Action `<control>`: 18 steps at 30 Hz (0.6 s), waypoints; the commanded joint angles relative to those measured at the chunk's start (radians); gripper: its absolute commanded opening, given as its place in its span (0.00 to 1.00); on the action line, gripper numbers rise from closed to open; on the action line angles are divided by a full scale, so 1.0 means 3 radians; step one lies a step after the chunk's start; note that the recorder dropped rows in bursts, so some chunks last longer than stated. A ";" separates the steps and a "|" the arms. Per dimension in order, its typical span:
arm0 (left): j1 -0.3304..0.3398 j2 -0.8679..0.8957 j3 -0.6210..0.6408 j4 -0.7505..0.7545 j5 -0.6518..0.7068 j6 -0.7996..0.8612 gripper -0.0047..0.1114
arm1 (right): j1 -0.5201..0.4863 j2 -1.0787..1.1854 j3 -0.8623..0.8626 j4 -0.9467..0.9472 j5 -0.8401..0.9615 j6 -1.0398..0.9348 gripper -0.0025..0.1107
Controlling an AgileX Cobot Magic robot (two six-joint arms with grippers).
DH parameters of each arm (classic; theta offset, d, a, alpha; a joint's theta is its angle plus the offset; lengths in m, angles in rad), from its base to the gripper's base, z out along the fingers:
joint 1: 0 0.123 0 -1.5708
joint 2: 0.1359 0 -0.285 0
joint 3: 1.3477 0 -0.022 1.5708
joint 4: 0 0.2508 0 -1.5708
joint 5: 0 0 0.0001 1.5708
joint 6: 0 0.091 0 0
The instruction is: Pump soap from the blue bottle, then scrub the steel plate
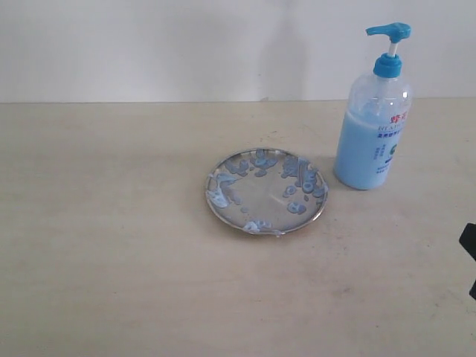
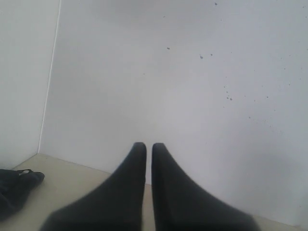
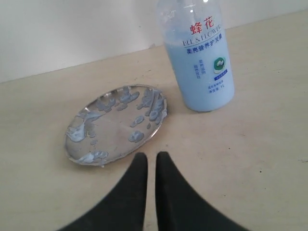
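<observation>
Pale beige table (image 1: pixel 111 260) against a plain white wall (image 1: pixel 149 44), and both task pieces sit out in the open. Just right of centre in the exterior view lies the steel plate (image 1: pixel 260 199), flat on the table, its shiny face dotted and smeared with pale-blue soap (image 1: pixel 296 207), thickest along the far rim and down the left edge. Up in the right of the frame stands the blue bottle (image 1: pixel 372 141), upright, just beside the plate but not touching it. Its bright blue pump head (image 1: pixel 388 31) has the spout pointing left, and light blue liquid fills the body about two-thirds of the way up. The label (image 3: pixel 204 53) shows red characters.

Over to the right gripper (image 3: pixel 150 156): it hovers above bare table on the near side of the plate, black fingers drawn together with only a slit between them, nothing held. The left gripper (image 2: pixel 148 147) is the same story, fingers nearly touching and empty, facing the white wall with neither plate nor bottle in its camera. At the right edge of the exterior view a dark shape (image 1: pixel 468 256) pokes in; what it is, I cannot tell.
</observation>
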 commanded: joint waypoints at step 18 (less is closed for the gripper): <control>-0.0001 -0.0018 0.0007 -0.0017 -0.0004 0.0024 0.08 | -0.0395 -0.1638 0.0013 0.0541 0.2050 -0.0777 0.04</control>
